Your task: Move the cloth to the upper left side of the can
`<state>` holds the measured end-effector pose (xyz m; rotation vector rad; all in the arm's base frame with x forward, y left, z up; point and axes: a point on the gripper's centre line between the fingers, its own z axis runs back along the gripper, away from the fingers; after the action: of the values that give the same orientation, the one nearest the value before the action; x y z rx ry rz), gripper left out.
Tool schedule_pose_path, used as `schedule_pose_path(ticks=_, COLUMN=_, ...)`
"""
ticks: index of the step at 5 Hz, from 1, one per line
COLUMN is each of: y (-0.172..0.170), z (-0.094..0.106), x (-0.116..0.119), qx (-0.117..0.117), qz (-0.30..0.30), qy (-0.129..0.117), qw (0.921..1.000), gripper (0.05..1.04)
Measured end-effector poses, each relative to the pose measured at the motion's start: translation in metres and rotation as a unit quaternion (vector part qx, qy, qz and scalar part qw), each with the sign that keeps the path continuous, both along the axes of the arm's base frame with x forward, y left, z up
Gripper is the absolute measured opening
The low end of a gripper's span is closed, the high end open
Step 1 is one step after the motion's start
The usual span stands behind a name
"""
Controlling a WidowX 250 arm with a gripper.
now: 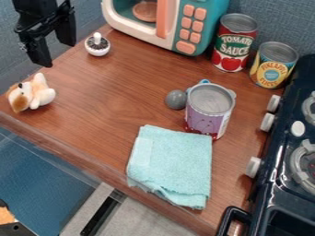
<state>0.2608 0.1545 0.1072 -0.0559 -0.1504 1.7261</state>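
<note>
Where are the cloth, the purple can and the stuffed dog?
Cloth (172,165): camera view, on its folded upper face.
Purple can (207,114): camera view, on its side wall.
Stuffed dog (40,93): camera view, on its white body.

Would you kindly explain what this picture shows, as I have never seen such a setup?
A fixed camera looks down at a slant on a wooden counter. The black machine at upper left is a robot arm; its claw is open and holds nothing. A light-blue cloth lies near the front edge, just below the purple can in the picture. A grey ball sits beside that can, and a plush toy lies at left. Behind are a toy microwave, a red can and a yellow can; at right, a stove.
</note>
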Motion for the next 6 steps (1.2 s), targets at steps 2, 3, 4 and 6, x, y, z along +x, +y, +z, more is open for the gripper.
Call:
schedule_pose_path(ticks=2, y=-0.018, z=-0.015, x=-0.003, qx=-0.020, qz=-0.007, qy=0.026, qw=0.9994, gripper=1.001)
schedule_pose_path(ticks=3, y=-0.032, z=-0.012, x=-0.002, qx=-0.022, qz=-0.025, qy=0.020, qw=0.9992, gripper=1.001)
schedule_pose_path(ticks=4, y=-0.066, z=-0.003, x=0.002, qx=-0.024, qz=-0.080, qy=0.002, qw=0.9965, gripper=1.001)
schedule_pose_path(ticks=6, y=-0.136, z=0.003, x=0.008, qx=-0.045, qz=-0.195, qy=-0.014, qw=0.9796, gripper=1.001)
